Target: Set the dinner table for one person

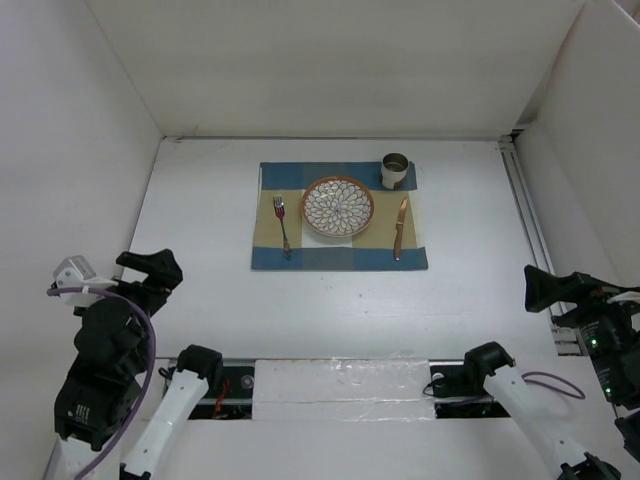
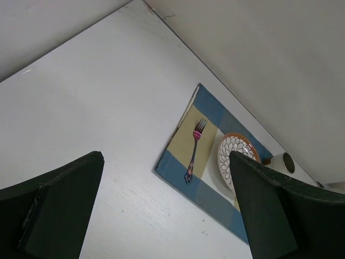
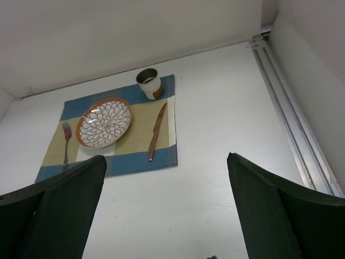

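Left gripper (image 1: 150, 270) and right gripper (image 1: 545, 288) hang released and empty over the dinner table's (image 1: 200, 230) near corners.
Overhead, plate (image 1: 338, 206), fork (image 1: 282, 222), knife (image 1: 400, 228) and cup (image 1: 396, 170) sit on the placemat (image 1: 300, 258), mid-table; each wrist view shows splayed fingers (image 2: 59, 205) well short of it. A low sweep could snag the cloth and scatter everything.

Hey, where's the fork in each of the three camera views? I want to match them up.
Top external: the fork lies left of centre, on the left part of the placemat.
Left wrist: the fork sits a little right of centre.
Right wrist: the fork is near the left edge, mid-height.
Shared landmark: the patterned plate, beside the fork in every view.
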Motion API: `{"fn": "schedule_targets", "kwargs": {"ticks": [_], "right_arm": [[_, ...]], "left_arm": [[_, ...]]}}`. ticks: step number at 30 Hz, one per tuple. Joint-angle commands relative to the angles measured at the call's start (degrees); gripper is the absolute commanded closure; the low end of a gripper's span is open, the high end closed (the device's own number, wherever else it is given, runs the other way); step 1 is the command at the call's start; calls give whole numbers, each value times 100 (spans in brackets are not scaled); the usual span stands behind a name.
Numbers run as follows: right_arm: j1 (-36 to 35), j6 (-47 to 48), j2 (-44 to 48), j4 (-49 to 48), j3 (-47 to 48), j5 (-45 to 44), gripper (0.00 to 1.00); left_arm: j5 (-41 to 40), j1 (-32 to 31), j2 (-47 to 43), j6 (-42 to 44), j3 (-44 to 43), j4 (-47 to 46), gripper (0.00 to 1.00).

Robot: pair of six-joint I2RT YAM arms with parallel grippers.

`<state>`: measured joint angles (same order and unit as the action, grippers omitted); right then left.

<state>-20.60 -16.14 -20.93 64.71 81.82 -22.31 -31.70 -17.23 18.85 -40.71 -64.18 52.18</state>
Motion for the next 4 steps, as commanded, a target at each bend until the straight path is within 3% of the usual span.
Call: {"fn": "schedule_targets", "kwargs": {"ticks": [1, 4], "right_arm": [[-23, 129, -17, 7, 106, -186, 0], [-23, 129, 36, -116, -87, -186, 0]], "left_arm": [[-126, 10, 171, -95, 46, -33, 0], [-126, 10, 224, -95, 46, -33, 0]]}}
